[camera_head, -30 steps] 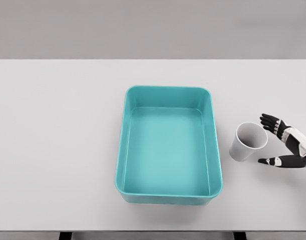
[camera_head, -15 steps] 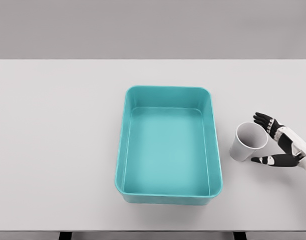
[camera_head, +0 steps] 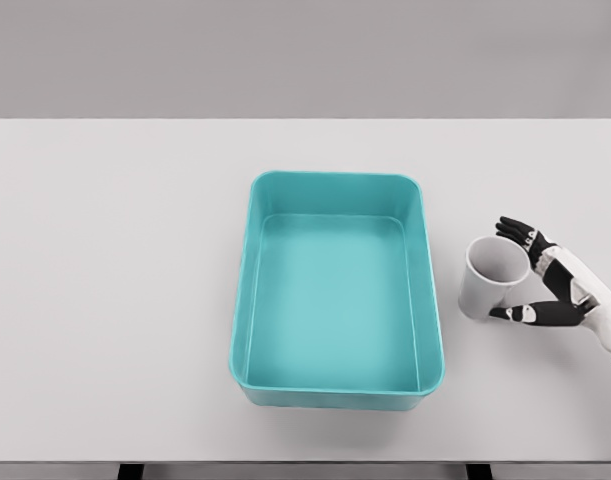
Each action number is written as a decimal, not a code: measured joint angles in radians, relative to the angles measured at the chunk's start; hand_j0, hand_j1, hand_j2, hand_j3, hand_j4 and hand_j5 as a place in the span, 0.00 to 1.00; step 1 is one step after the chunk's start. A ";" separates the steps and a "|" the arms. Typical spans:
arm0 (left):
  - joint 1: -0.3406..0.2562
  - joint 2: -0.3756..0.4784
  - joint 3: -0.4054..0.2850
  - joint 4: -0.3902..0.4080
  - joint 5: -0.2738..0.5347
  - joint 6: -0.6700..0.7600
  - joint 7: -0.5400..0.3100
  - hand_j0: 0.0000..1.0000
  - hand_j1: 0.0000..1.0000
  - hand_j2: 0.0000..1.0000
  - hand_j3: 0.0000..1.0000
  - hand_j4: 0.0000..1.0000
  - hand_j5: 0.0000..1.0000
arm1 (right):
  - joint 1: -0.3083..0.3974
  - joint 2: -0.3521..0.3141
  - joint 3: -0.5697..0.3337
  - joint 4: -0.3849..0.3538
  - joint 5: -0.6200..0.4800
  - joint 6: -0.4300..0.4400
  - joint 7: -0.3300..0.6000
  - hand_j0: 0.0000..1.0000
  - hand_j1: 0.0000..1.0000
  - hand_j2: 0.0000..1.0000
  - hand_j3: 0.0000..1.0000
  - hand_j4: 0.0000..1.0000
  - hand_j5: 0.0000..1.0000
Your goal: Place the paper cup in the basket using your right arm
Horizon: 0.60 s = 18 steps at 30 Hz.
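A white paper cup (camera_head: 482, 290) stands upright on the white table, just right of the teal basket (camera_head: 335, 178). My right hand (camera_head: 501, 270) reaches in from the right edge and brackets the cup. Its black fingers (camera_head: 515, 231) sit at the far right side of the cup's rim, and the thumb (camera_head: 513, 314) lies by the cup's near side. The hand is still spread, not clenched, and I cannot tell whether it touches the cup. The basket is a rectangular tub with nothing in it. My left arm is out of view.
The white table (camera_head: 115, 280) spans the whole view, with its front edge near the bottom of the picture. A narrow gap separates the cup from the basket's right wall.
My right hand has moved left until its fingers and thumb flank the cup. The cup has shifted slightly to the left, toward the basket.
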 measured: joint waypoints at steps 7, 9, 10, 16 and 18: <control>0.000 0.000 0.000 0.000 0.000 0.000 0.000 1.00 1.00 1.00 1.00 1.00 1.00 | -0.002 0.006 0.007 0.000 0.001 0.000 0.000 1.00 1.00 1.00 1.00 1.00 1.00; 0.000 0.000 0.000 0.000 0.000 0.000 0.000 1.00 1.00 1.00 1.00 1.00 1.00 | -0.002 0.007 0.008 -0.001 0.002 0.000 0.000 1.00 1.00 1.00 1.00 1.00 1.00; 0.000 0.000 0.000 0.000 0.000 0.000 0.000 1.00 1.00 1.00 1.00 1.00 1.00 | -0.003 0.007 0.008 -0.001 0.002 0.000 0.000 1.00 1.00 1.00 1.00 1.00 1.00; 0.000 0.000 0.000 0.000 0.000 0.000 0.000 1.00 1.00 1.00 1.00 1.00 1.00 | -0.015 0.007 0.008 -0.007 0.003 0.000 0.000 1.00 1.00 1.00 1.00 1.00 1.00; 0.000 0.000 0.000 0.000 0.000 0.000 0.000 1.00 1.00 1.00 1.00 1.00 1.00 | -0.015 0.007 0.008 -0.010 0.003 0.000 0.000 1.00 1.00 1.00 1.00 1.00 1.00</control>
